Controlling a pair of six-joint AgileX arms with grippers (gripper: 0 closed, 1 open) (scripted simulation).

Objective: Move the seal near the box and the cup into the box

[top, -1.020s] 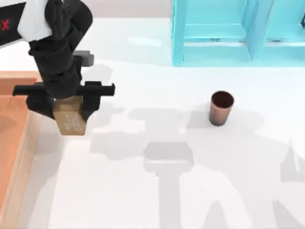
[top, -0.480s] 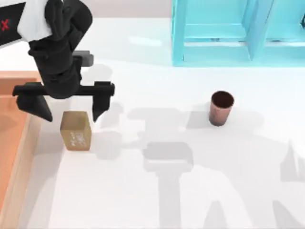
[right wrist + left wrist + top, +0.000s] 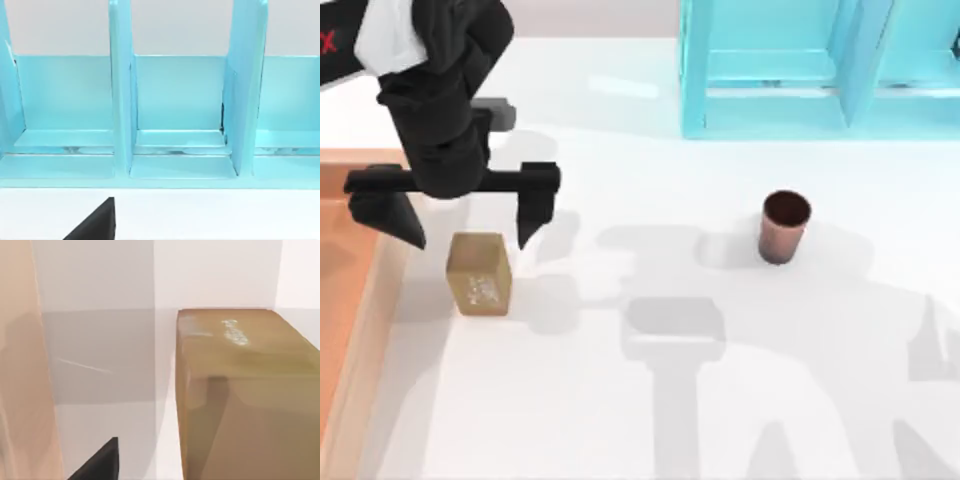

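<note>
— From above, at the table's left: where did the left gripper (image 3: pixel 460 222) stand?
— Above the seal (image 3: pixel 479 273), fingers spread wide, gripping nothing. The seal stood upright on the table (image 3: pixel 720 400), just right of the box (image 3: pixel 350 330); the cup (image 3: pixel 784 227) stood well apart, to the right.
— And the left wrist view?
— The seal (image 3: pixel 245 400) appeared close up, free of one dark fingertip (image 3: pixel 97 465).
— The right wrist view?
— It faced the cyan shelf (image 3: pixel 165 115); I cannot tell that gripper's state.

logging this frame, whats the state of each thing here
seal: upright on the table beside the box, not held
box: on the table's left, nothing seen inside
cup: upright on the table, outside the box
left gripper: open above the seal
</note>
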